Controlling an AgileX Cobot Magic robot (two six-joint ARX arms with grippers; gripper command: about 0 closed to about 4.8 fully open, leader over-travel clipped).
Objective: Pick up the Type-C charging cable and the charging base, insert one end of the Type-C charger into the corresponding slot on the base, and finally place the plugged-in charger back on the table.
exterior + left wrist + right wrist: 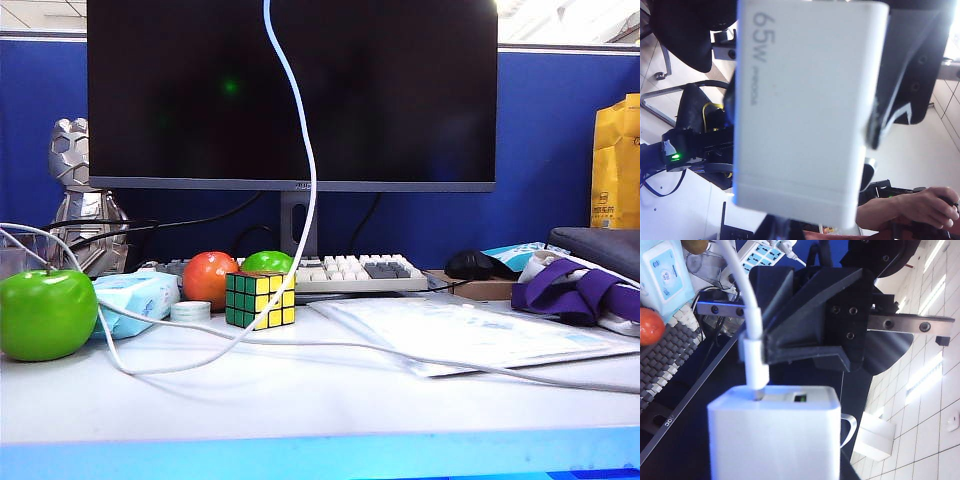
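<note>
Above the cluttered white table (300, 400), the right gripper clamps the charging base (805, 110); the left gripper pinches the Type-C charging cable (754, 325) plugged into it.

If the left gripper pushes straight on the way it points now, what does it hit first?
The charging base. The left gripper is shut on the plug of the Type-C charging cable, whose tip already sits at the base's slot. The right gripper holds that base. Seating depth is unclear.

The charging base (805, 110) reads "65W".
</note>
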